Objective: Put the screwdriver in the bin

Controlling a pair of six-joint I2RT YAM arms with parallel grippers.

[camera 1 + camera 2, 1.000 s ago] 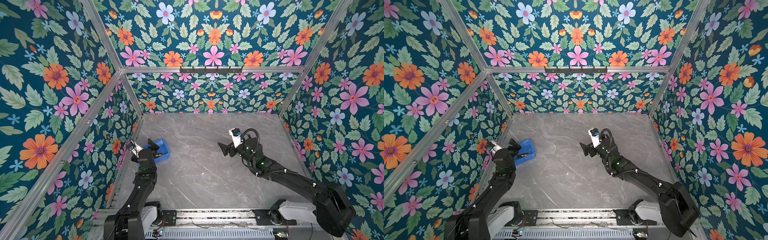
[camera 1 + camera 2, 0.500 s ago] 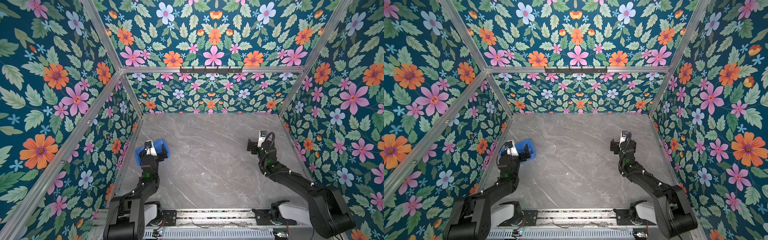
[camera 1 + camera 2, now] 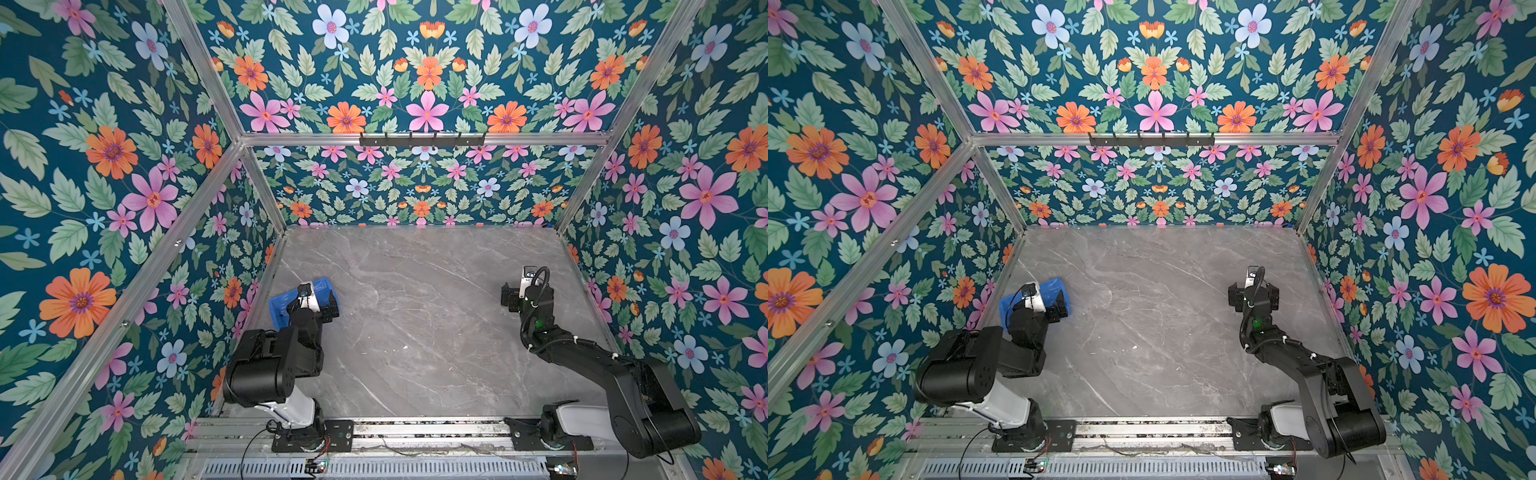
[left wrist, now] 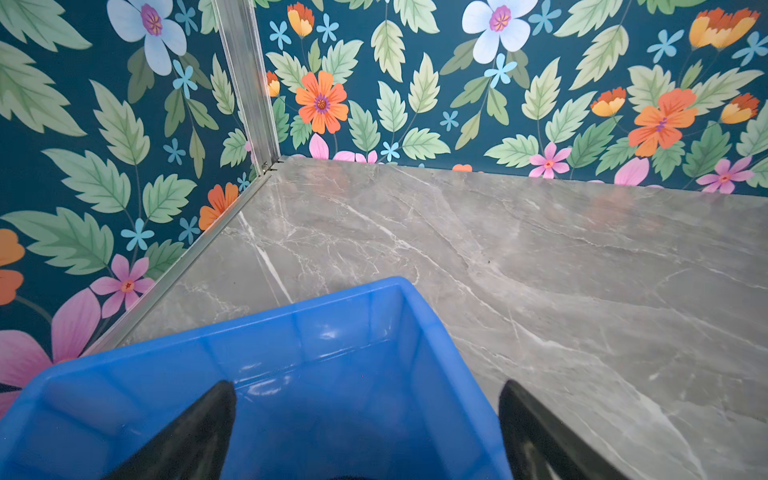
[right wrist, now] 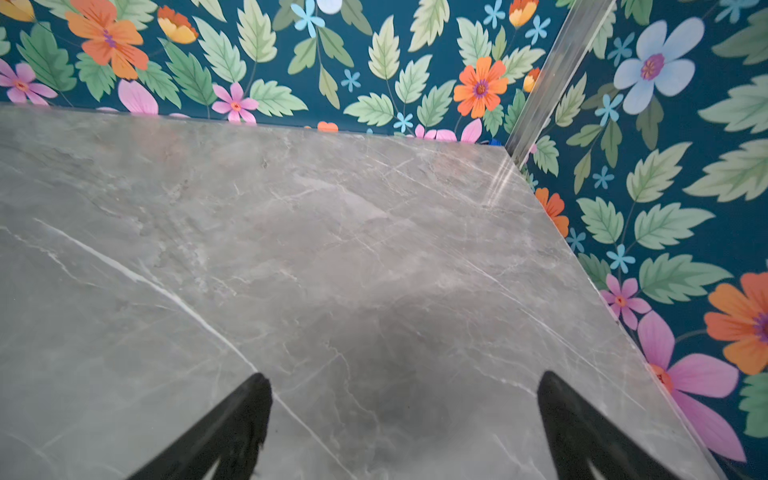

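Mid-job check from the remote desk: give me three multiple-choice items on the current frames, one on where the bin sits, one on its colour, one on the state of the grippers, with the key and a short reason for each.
1. Where is the bin on the table?
A. by the left wall, under the left arm's wrist
B. at the middle
C. in the far right corner

2. What colour is the bin?
A. red
B. bright blue
C. grey

3. How do the left gripper and the right gripper stand?
A. both shut
B. only the right open
C. both open, nothing between the fingers

Key: 1 A, both top views show it beside the left wall; 2 B, the left wrist view shows blue walls and rim; 3 C, each wrist view shows two fingers wide apart with an empty gap.
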